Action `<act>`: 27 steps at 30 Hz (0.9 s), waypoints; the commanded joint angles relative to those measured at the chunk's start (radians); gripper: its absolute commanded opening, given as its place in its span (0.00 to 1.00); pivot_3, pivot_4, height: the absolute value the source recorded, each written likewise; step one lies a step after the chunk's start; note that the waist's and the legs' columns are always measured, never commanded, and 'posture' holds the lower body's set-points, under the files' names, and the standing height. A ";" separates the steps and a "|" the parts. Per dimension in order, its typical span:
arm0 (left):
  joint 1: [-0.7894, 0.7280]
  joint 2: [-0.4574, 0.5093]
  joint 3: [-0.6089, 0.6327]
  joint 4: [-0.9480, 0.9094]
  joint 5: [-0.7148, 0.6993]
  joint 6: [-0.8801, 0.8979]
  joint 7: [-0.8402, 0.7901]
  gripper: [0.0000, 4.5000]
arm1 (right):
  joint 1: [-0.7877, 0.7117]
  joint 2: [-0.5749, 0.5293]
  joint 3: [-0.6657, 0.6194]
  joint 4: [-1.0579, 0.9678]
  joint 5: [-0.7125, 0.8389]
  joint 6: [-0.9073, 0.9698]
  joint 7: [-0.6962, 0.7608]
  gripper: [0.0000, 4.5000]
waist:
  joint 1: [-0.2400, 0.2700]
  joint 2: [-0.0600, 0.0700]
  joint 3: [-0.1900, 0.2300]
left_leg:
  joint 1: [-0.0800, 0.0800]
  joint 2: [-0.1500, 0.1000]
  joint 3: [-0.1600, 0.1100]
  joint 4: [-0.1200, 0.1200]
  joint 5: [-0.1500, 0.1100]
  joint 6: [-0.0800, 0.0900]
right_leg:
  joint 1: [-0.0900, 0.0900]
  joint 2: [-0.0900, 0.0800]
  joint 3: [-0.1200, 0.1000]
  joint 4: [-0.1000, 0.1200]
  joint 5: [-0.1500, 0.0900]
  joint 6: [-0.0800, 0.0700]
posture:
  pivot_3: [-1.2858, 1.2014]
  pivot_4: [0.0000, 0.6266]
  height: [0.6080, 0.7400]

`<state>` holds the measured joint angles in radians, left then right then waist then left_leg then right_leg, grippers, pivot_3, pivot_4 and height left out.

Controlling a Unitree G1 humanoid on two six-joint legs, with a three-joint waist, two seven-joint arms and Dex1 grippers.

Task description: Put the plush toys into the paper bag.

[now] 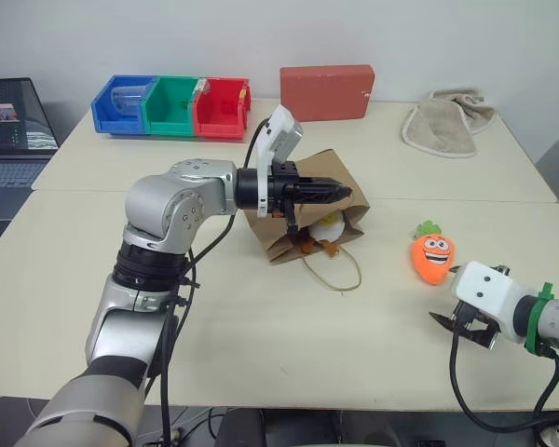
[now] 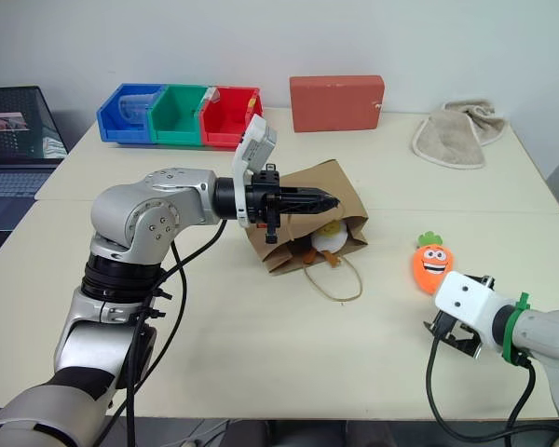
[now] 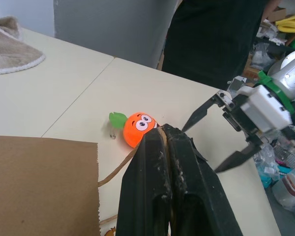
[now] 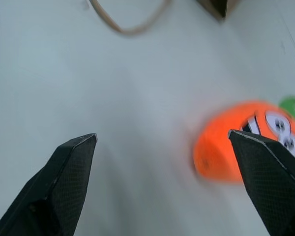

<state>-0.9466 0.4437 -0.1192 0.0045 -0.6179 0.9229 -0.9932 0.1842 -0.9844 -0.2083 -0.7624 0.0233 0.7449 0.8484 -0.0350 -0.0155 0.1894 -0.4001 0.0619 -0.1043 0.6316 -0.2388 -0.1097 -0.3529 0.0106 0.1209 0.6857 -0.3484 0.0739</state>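
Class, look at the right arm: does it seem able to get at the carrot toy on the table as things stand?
Probably yes. The right gripper is open, and the carrot toy lies alone on bare table just beyond it, with nothing between them.

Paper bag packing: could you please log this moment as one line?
left gripper: shut on paper bag handle | egg toy: in bag mouth | carrot toy: on table | right gripper: jaws open, empty, near carrot
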 commanded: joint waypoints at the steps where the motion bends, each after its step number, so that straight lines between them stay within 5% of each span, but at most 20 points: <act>1: -0.012 0.006 0.016 -0.028 -0.002 -0.020 -0.004 0.00 | -0.030 0.006 0.038 0.097 -0.093 -0.145 -0.094 0.91 | 0.000 0.000 0.000 | 0.000 0.000 0.000 0.000 0.000 0.000 | 0.000 0.000 0.000 0.000 0.000 0.000 | 0.52 0.24 1.00; 13: -0.002 0.007 0.020 -0.043 -0.008 -0.011 0.006 0.00 | -0.156 0.084 0.159 0.258 -0.186 -0.259 -0.204 0.02 | 0.003 0.000 0.000 | -0.001 0.000 0.000 0.000 0.001 -0.002 | 0.000 0.000 0.000 -0.002 0.000 0.000 | 0.52 0.24 1.00; 21: 0.004 0.008 0.023 -0.047 -0.010 -0.009 0.008 0.00 | -0.154 0.074 0.128 0.259 -0.181 -0.269 -0.181 0.01 | 0.003 0.000 0.000 | -0.001 0.000 -0.001 0.000 0.001 -0.002 | 0.000 0.000 -0.001 -0.002 0.000 0.000 | 0.52 0.24 1.00; 27: -0.009 0.007 0.035 -0.029 -0.018 -0.004 0.008 0.00 | -0.167 0.059 0.053 0.067 0.056 -0.194 0.009 0.01 | 0.002 0.000 0.000 | -0.001 0.000 -0.001 -0.001 0.001 -0.002 | 0.000 0.000 -0.001 -0.001 0.000 0.000 | 0.52 0.24 1.00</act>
<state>-0.9412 0.4467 -0.1121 -0.0063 -0.6213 0.9257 -0.9843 0.0280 -0.9108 -0.1156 -0.6037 -0.0041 0.5275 0.7975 -0.0325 -0.0154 0.1894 -0.4005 0.0621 -0.1052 0.6309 -0.2377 -0.1116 -0.3522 0.0106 0.1197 0.6843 -0.3483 0.0739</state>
